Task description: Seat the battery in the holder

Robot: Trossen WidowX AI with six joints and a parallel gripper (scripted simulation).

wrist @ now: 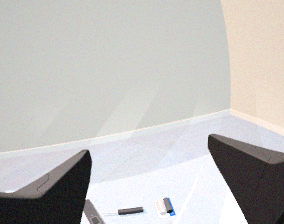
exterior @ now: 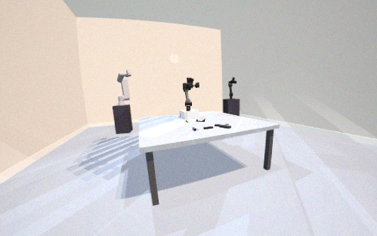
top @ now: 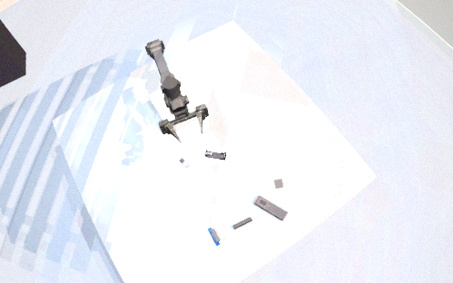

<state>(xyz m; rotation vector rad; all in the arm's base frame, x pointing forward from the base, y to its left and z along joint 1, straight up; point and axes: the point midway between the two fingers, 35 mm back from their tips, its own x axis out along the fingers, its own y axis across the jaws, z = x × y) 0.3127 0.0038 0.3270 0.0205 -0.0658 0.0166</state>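
Note:
A dark holder-like tray (top: pixel 215 155) (exterior: pixel 201 120) with bright bits at its ends lies in front of the arm. A small white piece with a dark end (top: pixel 183 161) lies to its left in the top view, apart from it; it may be the battery, but is too small and washed out to be sure. The spring and lip cannot be made out. My gripper (top: pixel 191 137) (wrist: pixel 150 149) is open, with nothing between the fingers, raised above the table and pointing outward. Neither the tray nor the small white piece shows in the wrist view.
Farther out lie a long grey device (top: pixel 270 208) (wrist: pixel 94 214), a small grey square (top: pixel 279 183), a dark-handled tool (top: pixel 242 223) (wrist: pixel 130 211) and a blue piece with a dark cylinder (top: pixel 214 236) (wrist: pixel 167 206). The white table (top: pixel 320 159) (exterior: pixel 205 136) has its far edge beyond them.

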